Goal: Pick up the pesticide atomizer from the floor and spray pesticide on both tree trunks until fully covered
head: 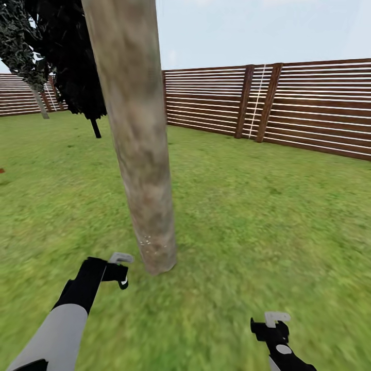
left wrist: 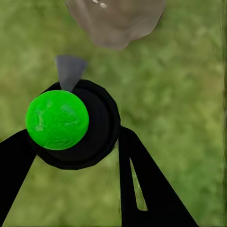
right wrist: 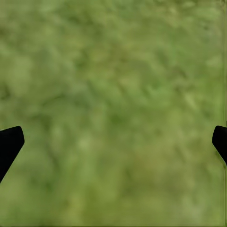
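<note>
While standing close to the tree trunk (head: 135,129) in head view: left gripper (head: 119,272) hovering low, just beside trunk base, carrying sth w/ a pale grey nozzle-like tip aimed at bark; right gripper (head: 272,325) hanging over bare floor (head: 268,216), well apart from trunk. Faint pale specks dotting trunk near base, poss. spray. Fence (head: 309,103) and darker trees behind.

Left wrist view: fingers (left wrist: 142,189) straddling and pinching the pesticide atomizer (left wrist: 71,125), black round body w/ bright green cap, grey nozzle pointing at trunk base (left wrist: 116,21).

Right wrist view: fingertips (right wrist: 9,142) spread wide, holding nothing, looking at grass only.

Judging handling: prob. light, rigid plastic, smooth and round, so liable to twisting in grip; gripping across black body below cap, keeping nozzle unobstructed. Coverage prob. early, most bark looking bare.
</note>
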Motion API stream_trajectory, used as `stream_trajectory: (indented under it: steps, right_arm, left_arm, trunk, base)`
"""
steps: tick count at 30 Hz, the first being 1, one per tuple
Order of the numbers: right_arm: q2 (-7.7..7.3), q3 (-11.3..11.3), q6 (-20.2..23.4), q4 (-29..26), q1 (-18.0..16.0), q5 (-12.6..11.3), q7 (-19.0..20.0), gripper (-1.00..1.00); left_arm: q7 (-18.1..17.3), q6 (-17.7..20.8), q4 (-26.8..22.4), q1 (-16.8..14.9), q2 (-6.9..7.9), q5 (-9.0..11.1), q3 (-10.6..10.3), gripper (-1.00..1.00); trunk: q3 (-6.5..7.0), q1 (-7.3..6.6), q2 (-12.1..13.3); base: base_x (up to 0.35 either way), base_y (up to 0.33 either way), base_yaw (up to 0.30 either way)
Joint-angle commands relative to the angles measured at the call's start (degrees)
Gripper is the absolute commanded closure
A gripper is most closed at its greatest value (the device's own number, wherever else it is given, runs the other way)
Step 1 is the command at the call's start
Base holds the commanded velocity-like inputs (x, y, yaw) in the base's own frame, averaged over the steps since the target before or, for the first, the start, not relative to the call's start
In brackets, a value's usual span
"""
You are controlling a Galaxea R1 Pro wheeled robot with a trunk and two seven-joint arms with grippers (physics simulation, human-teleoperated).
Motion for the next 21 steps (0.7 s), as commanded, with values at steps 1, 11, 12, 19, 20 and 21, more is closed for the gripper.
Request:
stream_trajectory:
  steps: [1, 11, 12, 19, 20, 21]
  right_arm:
    - [0.01, -0.4, -0.2, 0.1, -0.1, 0.6, -0.2, -1.00]
    - [-0.03, -0.4, -0.2, 0.2, 0.0, 0.7, -0.2, -1.00]
    - [-0.05, -0.4, -0.2, 0.1, 0.0, 0.6, -0.2, -1.00]
    - [-0.05, -0.3, -0.1, 0.1, 0.0, 0.8, -0.3, -1.00]
    - [-0.11, -0.3, -0.1, 0.1, 0.0, 0.7, -0.3, -1.00]
    - [-0.09, -0.3, -0.2, 0.1, 0.1, 0.7, -0.3, -1.00]
  left_arm:
    - [-0.5, 0.1, -0.1, 0.0, -0.12, -0.6, 0.3, 1.00]
    - [-0.3, 0.0, -0.2, -0.7, -0.17, -0.6, 0.3, 1.00]
    - [-0.3, -0.1, -0.3, -0.7, -0.13, -0.6, 0.5, 1.00]
    - [-0.4, -0.4, -2.8, 0.1, -0.12, -0.6, 0.9, 1.00]
    - [-0.4, -0.3, -2.6, 0.1, -0.19, -0.5, 0.9, 1.00]
    - [-0.3, -0.3, -2.3, 0.1, -0.23, -0.5, 0.9, 1.00]
  trunk:
    - [-0.05, 0.01, 0.0]
    - [-0.05, 0.01, 0.0]
    - [-0.05, 0.01, 0.0]
    - [-0.05, 0.01, 0.0]
    - [-0.05, 0.01, 0.0]
    - [-0.05, 0.01, 0.0]
  base:
    - [0.194, -0.183, 0.000]
    - [0.090, -0.224, 0.000]
    - [-0.213, -0.217, 0.000]
    - [-0.259, -0.200, 0.000]
    - [-0.170, -0.226, 0.000]
    - [-0.061, -0.253, 0.057]
